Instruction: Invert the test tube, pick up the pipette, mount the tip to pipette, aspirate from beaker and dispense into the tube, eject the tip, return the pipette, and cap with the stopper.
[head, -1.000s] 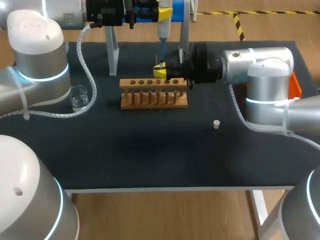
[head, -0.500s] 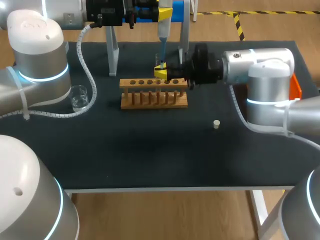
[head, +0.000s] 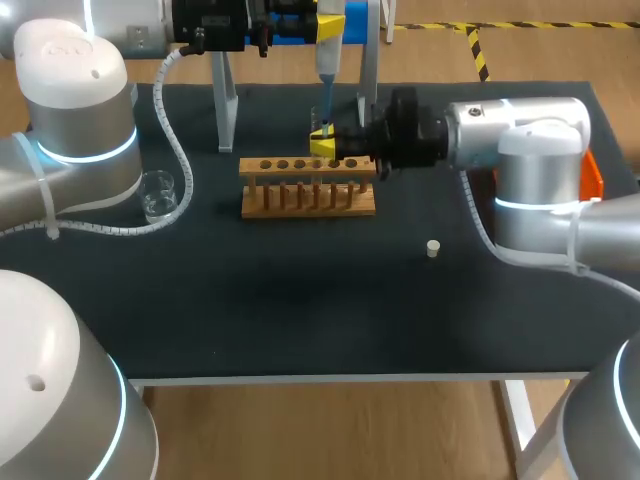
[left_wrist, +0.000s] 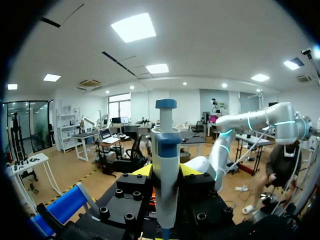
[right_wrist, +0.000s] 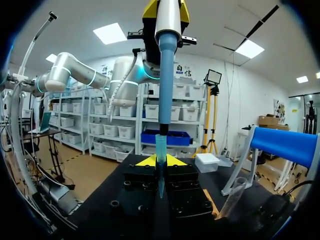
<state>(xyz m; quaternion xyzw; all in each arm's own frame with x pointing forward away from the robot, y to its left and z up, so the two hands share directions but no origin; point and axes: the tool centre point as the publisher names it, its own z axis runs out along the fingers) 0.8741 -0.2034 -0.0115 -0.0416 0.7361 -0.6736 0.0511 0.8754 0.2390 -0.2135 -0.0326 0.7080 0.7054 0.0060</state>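
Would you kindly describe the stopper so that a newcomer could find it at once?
Start at the wooden rack in the middle of the dark table. To its right and nearer the front edge, the stopper sits alone on the tabletop. It is small, pale and stubby, unlike the clear beaker at the rack's left.

My left arm (head: 70, 120) comes in from the left side, and my left gripper (head: 330, 24) is held high, its fingers clamped on the pipette (left_wrist: 165, 150). My right arm (head: 520, 125) lies level, pointing left, and my right gripper (head: 321, 146) pinches the upright pipette tip (head: 325, 118).
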